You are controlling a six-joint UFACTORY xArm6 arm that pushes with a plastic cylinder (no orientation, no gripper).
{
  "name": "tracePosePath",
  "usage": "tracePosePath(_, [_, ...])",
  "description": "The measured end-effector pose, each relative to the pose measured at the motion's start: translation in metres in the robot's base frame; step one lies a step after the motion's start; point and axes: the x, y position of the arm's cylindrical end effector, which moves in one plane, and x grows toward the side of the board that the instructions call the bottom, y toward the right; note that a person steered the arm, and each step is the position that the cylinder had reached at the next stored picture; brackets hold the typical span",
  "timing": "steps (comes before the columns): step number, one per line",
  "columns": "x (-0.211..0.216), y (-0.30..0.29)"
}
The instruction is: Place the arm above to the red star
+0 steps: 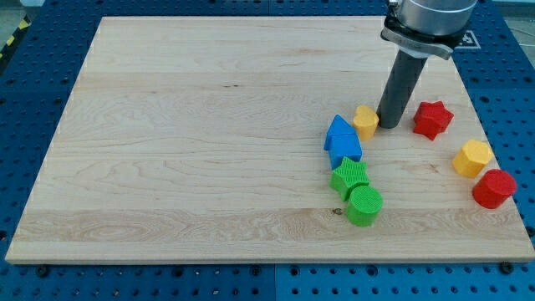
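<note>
While the rod is standing on the wooden board (209, 142), its tip (389, 125) is sitting just to the view's left of the red star (432, 119), with a small gap between the two. There is no claw on this arm at all, only the plain rod, so nothing is spread, pressed together or pinching anything. The approach step looks to be in hand: the tip is level with the red star rather than beyond it toward the view's top. The next move is probably calling for a short slide up the view and across to the right, curving round the red star without nudging it. The red star itself is lying flat, ridged on its sides, points clear, on the right part of the board. To the star's left, past the tip, the small yellow block (365, 120) is nearly touching the rod, and the blue block (343, 140) is beside that. Below and left of the star, the green star (349, 176) and green cylinder (364, 205) are bunching together. Below and right of it, the yellow hexagon (472, 157) and red cylinder (493, 188) are waiting near the edge.
</note>
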Motion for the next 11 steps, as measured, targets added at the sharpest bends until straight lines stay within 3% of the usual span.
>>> tracePosePath(4, [-0.01,-0.018])
tracePosePath(6, [-0.059,-0.018])
tracePosePath(9, [-0.073,0.035])
tracePosePath(11, [-0.058,0.083])
